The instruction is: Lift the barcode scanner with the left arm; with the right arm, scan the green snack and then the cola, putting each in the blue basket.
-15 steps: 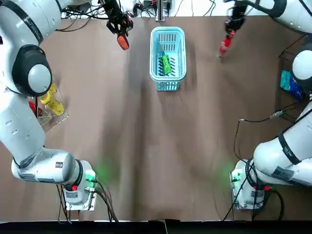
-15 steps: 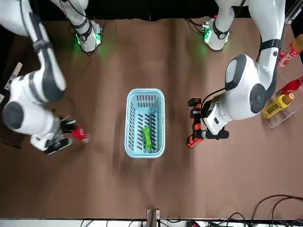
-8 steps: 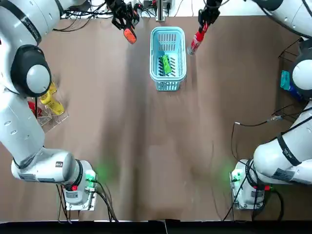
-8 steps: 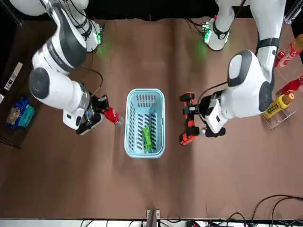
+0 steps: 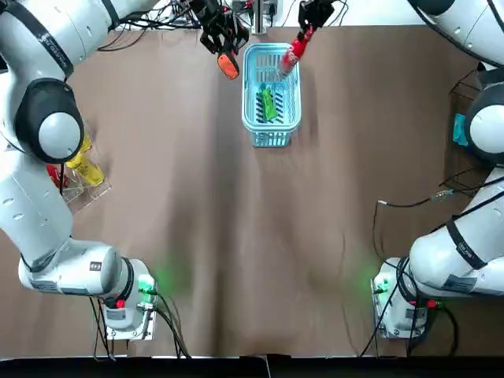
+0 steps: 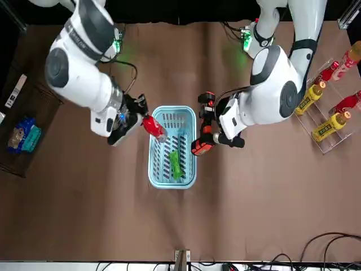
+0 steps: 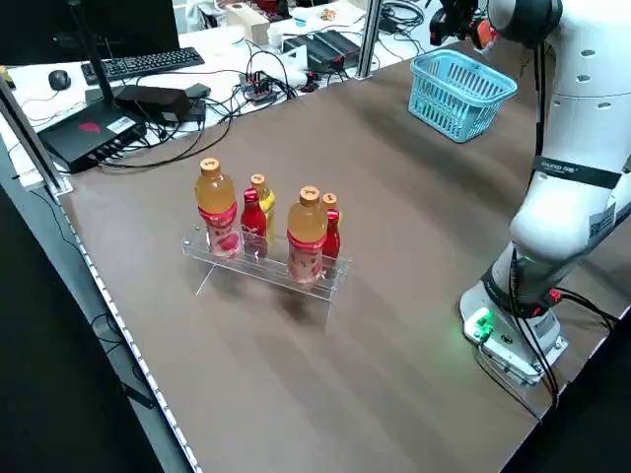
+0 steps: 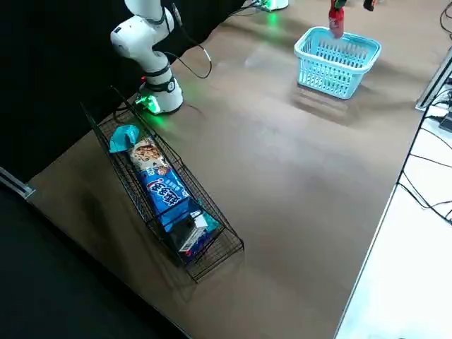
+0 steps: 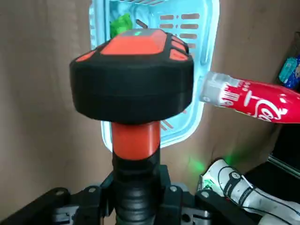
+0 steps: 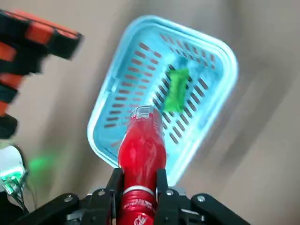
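Red cola bottle [image 5: 290, 57] is gripped by the right end effector [image 10: 139, 190] above the blue basket's [image 5: 272, 138] far rim, beside the barcode scanner [image 5: 228, 64] clamped in the left end effector [image 9: 136, 185]. Its label should be held facing the scanner head before release; the green snack [image 5: 268, 102] already lies inside.

1. The basket [image 5: 270, 138] is open above; only the snack [image 5: 268, 103] lies inside.
2. The scanner [image 5: 228, 65] hangs just beside its left rim, the cola [image 5: 289, 57] over its right rim.
3. The surface [image 5: 260, 252] nearer the bases lies free.
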### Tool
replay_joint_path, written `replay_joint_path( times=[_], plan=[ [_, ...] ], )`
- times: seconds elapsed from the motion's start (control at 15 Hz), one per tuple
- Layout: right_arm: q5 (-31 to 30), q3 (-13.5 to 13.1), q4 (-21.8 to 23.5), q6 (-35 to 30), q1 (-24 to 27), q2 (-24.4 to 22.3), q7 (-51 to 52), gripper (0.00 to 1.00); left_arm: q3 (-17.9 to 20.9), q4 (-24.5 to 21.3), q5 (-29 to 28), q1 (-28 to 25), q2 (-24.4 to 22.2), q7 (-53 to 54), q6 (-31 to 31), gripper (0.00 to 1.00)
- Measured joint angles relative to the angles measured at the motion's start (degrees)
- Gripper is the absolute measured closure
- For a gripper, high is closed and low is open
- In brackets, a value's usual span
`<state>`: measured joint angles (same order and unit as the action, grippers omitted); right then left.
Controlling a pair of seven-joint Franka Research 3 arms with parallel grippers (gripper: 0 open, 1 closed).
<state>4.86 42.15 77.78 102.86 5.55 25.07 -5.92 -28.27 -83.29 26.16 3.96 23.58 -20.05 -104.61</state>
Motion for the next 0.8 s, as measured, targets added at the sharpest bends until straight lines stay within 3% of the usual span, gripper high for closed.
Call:
replay_joint_path(
  times=[0.4,0.8],
  plan=[
    [0.00,-0.04,-0.25,4.29,-5.04,0.18,-0.50,0.67,-2.09,1.21,0.55,0.14,0.00,0.34,0.00,0.65],
    [0.00,-0.22,-0.25,4.61,-5.81,0.35,-0.56,0.67,-3.02,1.23,1.22,0.78,0.03,0.34,0.11,0.65]
  ],
)
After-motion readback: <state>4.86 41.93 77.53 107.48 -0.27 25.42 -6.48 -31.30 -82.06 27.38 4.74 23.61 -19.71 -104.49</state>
